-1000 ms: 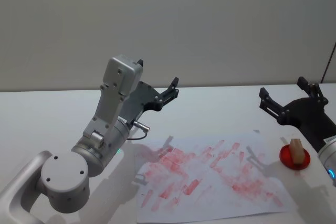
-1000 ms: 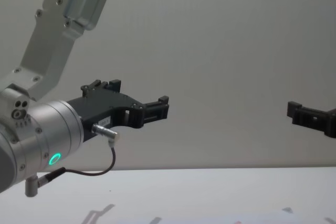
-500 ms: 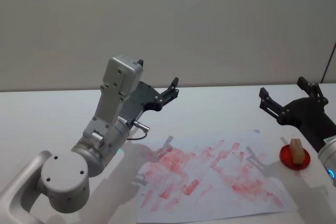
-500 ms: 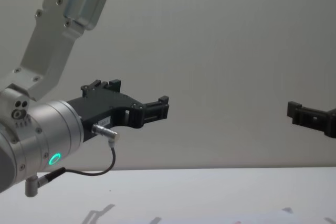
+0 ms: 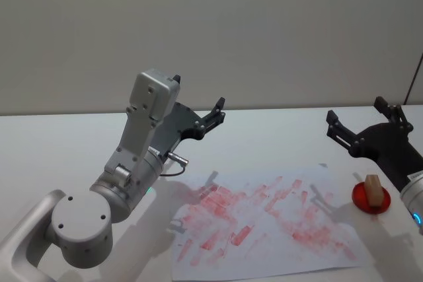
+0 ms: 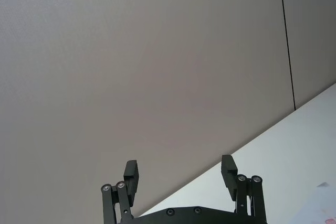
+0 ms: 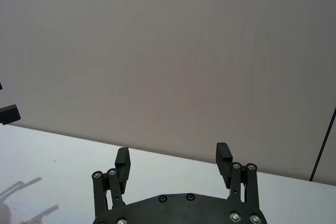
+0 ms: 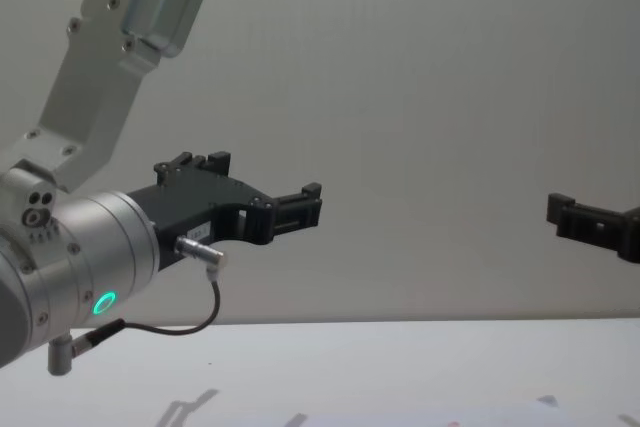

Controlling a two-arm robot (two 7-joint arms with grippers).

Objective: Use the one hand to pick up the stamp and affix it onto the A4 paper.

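The right pincer (image 5: 355, 111) hangs open near the stamp (image 5: 373, 188) on its red pad (image 5: 360, 198); a skewed descent could topple it. The left pincer (image 6: 179, 164) is open and idle.

Head camera looks down at the table (image 5: 66, 137); chest camera, lower, faces the wall (image 8: 450, 97); both share the left gripper (image 5: 218, 111).

The right gripper (image 5: 355, 111) is cut off at the wrist by the head view's right edge, and in the chest view all but its foremost part is lost past the right edge. The underside of the stamp (image 5: 373, 188) is hidden against the red pad (image 5: 361, 197) beneath it.
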